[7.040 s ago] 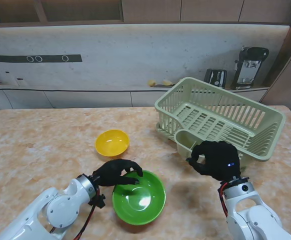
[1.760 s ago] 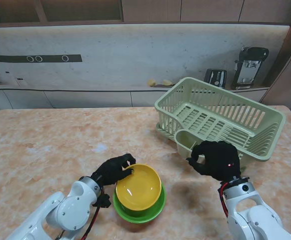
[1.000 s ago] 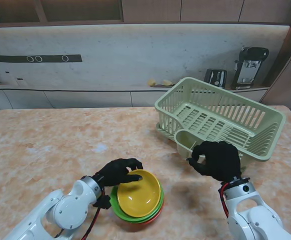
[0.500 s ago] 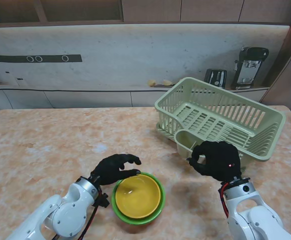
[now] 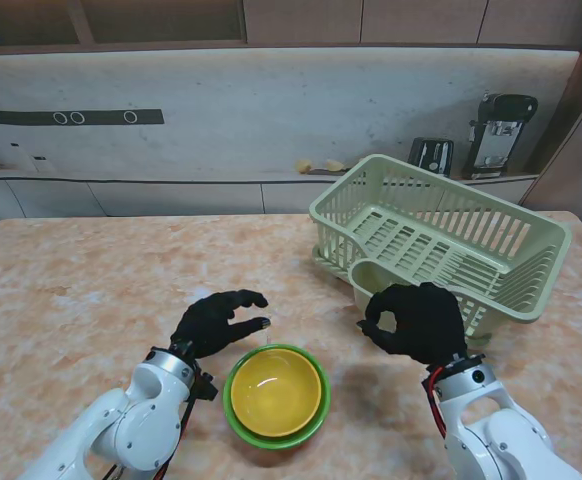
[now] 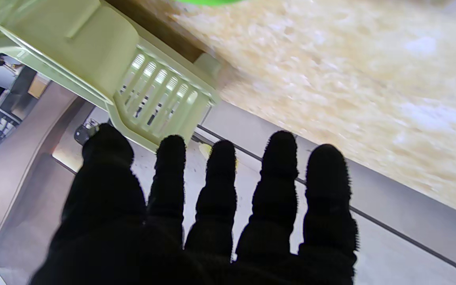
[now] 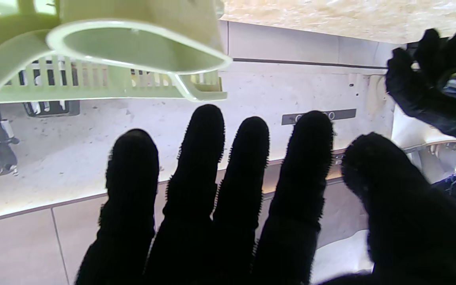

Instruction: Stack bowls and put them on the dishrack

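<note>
Yellow sits inside green: our round yellow plastic bowl (image 5: 275, 392) is nested in the wider round green plastic bowl (image 5: 276, 396), and the stack rests on the mottled beige stone-look table top (image 5: 81, 290), near to us and a little left of centre in the stand view. Only a rim of green shows around the yellow.

Our black-gloved left hand (image 5: 217, 322) hovers just beside the stack, on its far left side. Its fingers (image 6: 279, 174) are spread apart and gently curled, and it holds nothing; the thumb tip comes near the green rim, but we cannot tell whether it touches. In the left wrist view a sliver of green shows at the edge.

Our black-gloved right hand (image 5: 415, 322) is to the right of the stack, well apart from it and close in front of the pale green slatted plastic dishrack (image 5: 441, 232). Its thumb and forefinger curl toward each other in a loose ring with nothing between them, while the other fingers (image 7: 200, 158) reach out side by side. The dishrack stands on the table's far right, with its small rounded side cup (image 7: 133, 43) nearest that hand.
</note>
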Robot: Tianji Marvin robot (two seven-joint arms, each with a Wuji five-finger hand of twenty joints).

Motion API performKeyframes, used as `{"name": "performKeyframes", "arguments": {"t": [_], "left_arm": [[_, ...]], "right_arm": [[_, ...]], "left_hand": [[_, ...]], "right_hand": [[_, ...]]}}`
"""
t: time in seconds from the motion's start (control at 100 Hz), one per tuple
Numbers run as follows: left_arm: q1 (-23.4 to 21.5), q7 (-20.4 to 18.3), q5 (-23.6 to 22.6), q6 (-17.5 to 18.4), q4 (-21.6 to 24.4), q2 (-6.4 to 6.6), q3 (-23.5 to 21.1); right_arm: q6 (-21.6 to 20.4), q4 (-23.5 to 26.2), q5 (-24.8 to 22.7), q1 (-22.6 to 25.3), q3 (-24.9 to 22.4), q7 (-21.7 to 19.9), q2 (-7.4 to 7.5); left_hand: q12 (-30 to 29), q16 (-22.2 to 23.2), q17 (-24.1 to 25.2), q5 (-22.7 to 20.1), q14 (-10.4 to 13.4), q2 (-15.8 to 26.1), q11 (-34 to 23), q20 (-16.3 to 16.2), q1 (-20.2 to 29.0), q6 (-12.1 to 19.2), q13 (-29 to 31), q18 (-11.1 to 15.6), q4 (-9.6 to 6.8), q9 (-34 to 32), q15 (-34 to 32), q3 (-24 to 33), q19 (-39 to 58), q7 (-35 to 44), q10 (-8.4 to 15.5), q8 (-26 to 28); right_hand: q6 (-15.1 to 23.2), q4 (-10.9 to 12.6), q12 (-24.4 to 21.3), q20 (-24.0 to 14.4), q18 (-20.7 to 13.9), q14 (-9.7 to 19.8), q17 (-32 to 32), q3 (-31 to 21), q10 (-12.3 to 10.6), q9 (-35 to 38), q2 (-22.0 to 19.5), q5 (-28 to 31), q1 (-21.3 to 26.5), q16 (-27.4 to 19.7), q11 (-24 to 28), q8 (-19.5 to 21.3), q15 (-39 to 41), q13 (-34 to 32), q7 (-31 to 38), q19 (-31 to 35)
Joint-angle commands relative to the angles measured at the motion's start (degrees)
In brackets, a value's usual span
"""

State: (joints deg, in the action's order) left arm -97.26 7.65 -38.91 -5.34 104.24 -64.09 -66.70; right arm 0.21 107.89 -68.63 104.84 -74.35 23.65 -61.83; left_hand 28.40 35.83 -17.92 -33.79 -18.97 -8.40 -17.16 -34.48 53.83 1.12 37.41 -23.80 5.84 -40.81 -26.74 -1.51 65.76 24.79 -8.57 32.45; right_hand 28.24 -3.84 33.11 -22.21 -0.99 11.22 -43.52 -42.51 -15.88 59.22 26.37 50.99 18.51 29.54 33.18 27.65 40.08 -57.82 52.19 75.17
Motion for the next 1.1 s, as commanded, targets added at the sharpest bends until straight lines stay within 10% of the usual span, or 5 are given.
{"name": "performKeyframes", "arguments": {"t": [0.0,0.48,1.09], "left_arm": [[-0.2,0.3,-0.7,-1.1,0.8,-0.45,-0.1],[-3.0,6.7,-4.4,-6.2,1.9,-1.40,-3.0],[-2.1,6.1,-4.2,-6.5,1.4,-1.36,-2.3]], "right_arm": [[-0.9,-0.1,0.3,-0.3,1.0,-1.7,-0.28],[-4.8,-2.8,1.2,-4.4,7.6,-11.0,0.99],[0.1,-7.7,8.9,-12.3,17.5,-22.3,1.24]], "left_hand": [[-1.2,-1.0,1.0,-1.9,0.6,1.6,0.9,0.4,1.2,-0.6,0.1,-1.6,-1.27,-2.2,1.0,-0.8,-1.1,-1.2,1.4,-1.2],[-1.5,-1.5,1.6,-2.8,0.2,-0.1,0.6,1.1,3.2,0.0,0.3,-1.4,-0.94,-2.7,0.8,-0.9,-2.2,1.0,1.7,1.1],[-0.4,-0.6,0.9,-2.3,0.1,-0.5,-0.2,0.7,4.1,0.1,0.8,-0.9,-0.85,-2.9,-0.5,-0.9,-1.1,3.2,1.5,3.2]], "right_hand": [[0.5,0.5,-1.6,0.9,1.3,-0.3,2.1,-0.1,0.5,-1.0,-0.1,-1.8,-0.5,-2.0,-2.0,-1.5,-2.5,1.6,-0.6,-2.4],[-10.5,2.9,-11.1,3.5,7.4,-2.4,10.3,0.8,3.7,-11.5,-3.9,-10.3,-4.3,-9.4,-9.6,-2.2,-16.7,10.0,-13.5,-12.9],[-28.2,2.5,-17.2,7.6,13.4,-9.8,22.5,-0.7,14.4,-35.7,-3.7,-28.0,-19.3,-16.1,-10.4,-3.4,-25.3,27.3,-32.2,-17.7]]}}
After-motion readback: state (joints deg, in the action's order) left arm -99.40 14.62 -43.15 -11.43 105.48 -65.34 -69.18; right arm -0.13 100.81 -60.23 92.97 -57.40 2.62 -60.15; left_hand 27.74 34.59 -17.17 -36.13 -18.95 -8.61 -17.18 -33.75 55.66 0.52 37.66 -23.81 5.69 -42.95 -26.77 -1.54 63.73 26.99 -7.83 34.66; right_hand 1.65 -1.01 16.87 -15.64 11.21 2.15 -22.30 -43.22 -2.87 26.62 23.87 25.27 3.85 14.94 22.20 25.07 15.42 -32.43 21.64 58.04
